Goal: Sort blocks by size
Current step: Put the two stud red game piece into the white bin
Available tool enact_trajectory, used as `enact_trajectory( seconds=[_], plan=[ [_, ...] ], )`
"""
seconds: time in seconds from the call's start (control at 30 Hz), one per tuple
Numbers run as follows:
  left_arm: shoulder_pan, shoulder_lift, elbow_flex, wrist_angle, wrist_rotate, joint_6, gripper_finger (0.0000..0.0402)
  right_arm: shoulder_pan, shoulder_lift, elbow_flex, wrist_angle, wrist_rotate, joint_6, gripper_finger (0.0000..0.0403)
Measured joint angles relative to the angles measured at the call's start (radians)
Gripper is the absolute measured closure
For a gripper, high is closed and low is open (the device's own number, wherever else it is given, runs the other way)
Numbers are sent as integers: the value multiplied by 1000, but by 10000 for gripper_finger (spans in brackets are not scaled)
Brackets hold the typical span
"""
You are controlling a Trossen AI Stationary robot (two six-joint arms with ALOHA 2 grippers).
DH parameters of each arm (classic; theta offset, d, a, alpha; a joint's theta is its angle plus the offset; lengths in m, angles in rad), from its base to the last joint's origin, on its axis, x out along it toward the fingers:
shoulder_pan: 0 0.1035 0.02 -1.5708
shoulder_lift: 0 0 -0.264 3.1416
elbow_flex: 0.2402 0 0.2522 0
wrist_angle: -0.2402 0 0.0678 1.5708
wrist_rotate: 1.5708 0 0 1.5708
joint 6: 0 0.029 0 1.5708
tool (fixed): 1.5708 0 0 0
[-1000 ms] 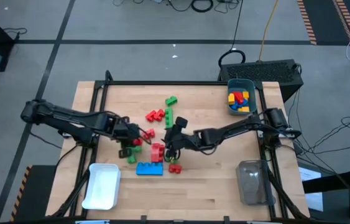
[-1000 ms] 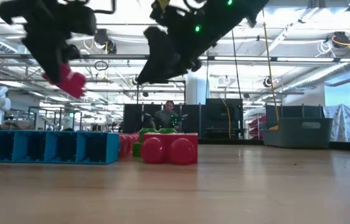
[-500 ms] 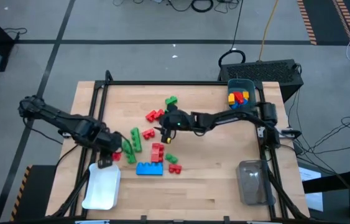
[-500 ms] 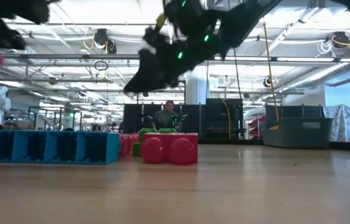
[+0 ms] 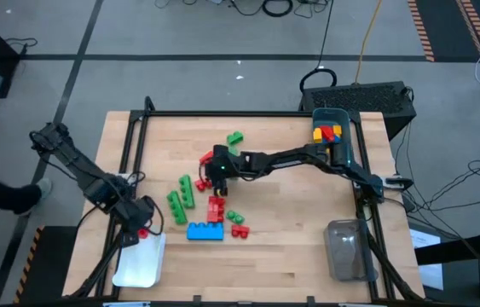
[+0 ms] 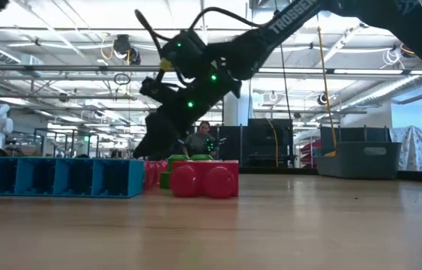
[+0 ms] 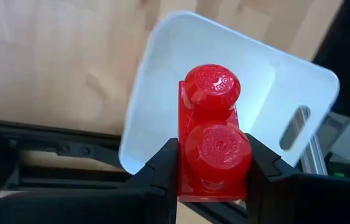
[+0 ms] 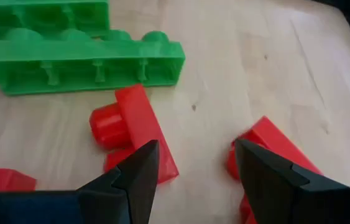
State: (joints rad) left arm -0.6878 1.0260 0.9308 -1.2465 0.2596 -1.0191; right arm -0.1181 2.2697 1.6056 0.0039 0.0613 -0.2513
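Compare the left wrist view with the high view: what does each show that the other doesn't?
Left wrist only: the red block has two studs and sits clamped between the left gripper jaws. High only: the right gripper over the loose blocks, plus the teal bin and clear bin. Both: the white bin beneath the left gripper.

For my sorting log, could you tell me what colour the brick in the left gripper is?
Red; the two-stud brick shows best in the left wrist view.

Glossy red plastic block (image 7: 213, 138), smooth white plastic bin (image 7: 268, 93), pale matt wooden table (image 5: 282, 239)
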Motion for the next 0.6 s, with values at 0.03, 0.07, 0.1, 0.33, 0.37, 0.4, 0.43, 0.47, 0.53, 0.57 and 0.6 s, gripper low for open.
enact_trajectory(
  seconds=[0.03,0.07,0.1,0.33,0.37,0.4,0.43,0.47,0.53,0.57,0.6],
  plan=[
    [-16,0,3,1,1,-18,314,0,2,18,-12,-23,-5,206],
    [-30,0,4,4,1,-37,314,0,3,31,-23,-47,-6,206],
    [-45,1,4,7,1,-55,314,0,3,38,-29,-69,-6,206],
    [-139,51,4,21,0,-100,312,2,3,41,-25,-98,-42,206],
    [-147,59,4,34,0,-100,312,2,3,41,-24,-109,-47,206],
    [-152,67,4,51,0,-100,312,2,9,41,-19,-122,-50,206],
    [-158,75,4,70,-1,-100,312,2,13,41,-15,-132,-53,206],
    [-161,82,4,88,-2,-100,312,2,16,41,-21,-138,-56,206],
    [-167,98,4,113,-6,-100,311,2,18,40,-21,-140,-61,206],
    [-171,107,4,123,-8,-100,311,2,18,40,-12,-140,-61,206],
    [-176,116,4,127,-9,-100,310,2,17,41,-2,-141,-61,206]
  ],
)
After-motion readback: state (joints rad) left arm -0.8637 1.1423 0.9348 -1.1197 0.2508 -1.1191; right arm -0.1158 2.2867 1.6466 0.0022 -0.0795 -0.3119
